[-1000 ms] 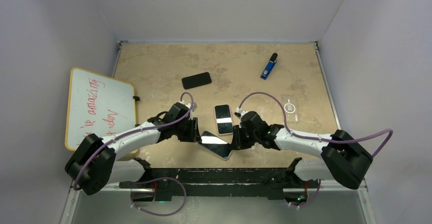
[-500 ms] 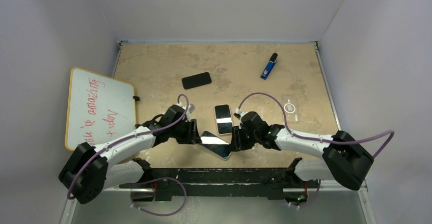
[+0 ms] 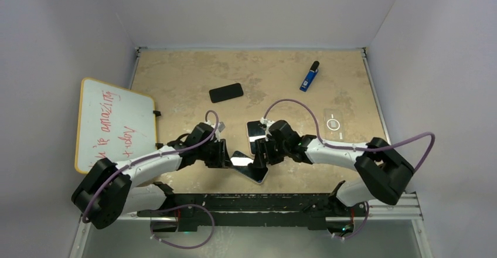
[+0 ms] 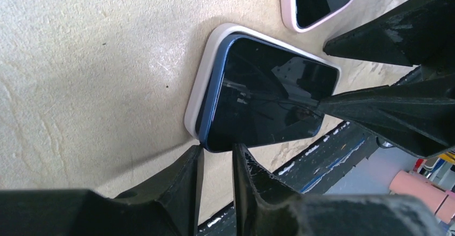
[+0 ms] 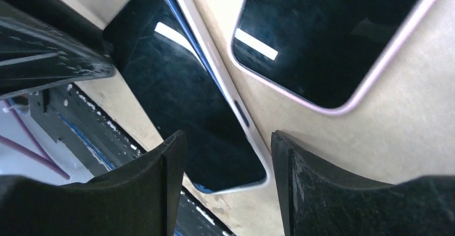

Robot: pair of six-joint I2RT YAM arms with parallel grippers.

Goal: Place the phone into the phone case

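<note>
- Phone (image 4: 263, 99), dark glass with a blue edge, lies face up on the white phone case (image 4: 199, 88). The pair sits low and centre in the overhead frame, on the tan worktop (image 3: 176, 76), close to the arm bases.
- Left wrist view: blue side wall shows above the white rim along the lower-left edge. Judged not fully seated there; upper-right side looks lower in the case.
- Left gripper (image 4: 215, 150) comes in from the left of the overhead frame. Its fingers (image 4: 188, 187) are drawn nearly together, only a slit between them, with the phone's near corner right at the tips. Cannot tell whether they touch it. Likely acting as a stop or pusher so the case doesn't skate.
- Right gripper (image 5: 228, 135) faces it from the other end. Its fingers (image 5: 303, 182) are spread wide and grip nothing; the phone's end shows between them at the bottom of the right wrist frame. Judged to be lining up to press or brace that end.
- The two arms at opposite ends make sense: a snap-fit needs one side held while the other is pushed down.
- A second phone in a pink case (image 5: 332, 37) lies just beside, upper right of the right wrist frame. Risk of nudging it.
- Whiteboard (image 3: 114, 123), black phone (image 3: 226, 92) and blue marker-like item (image 3: 309, 76) are well apart.
</note>
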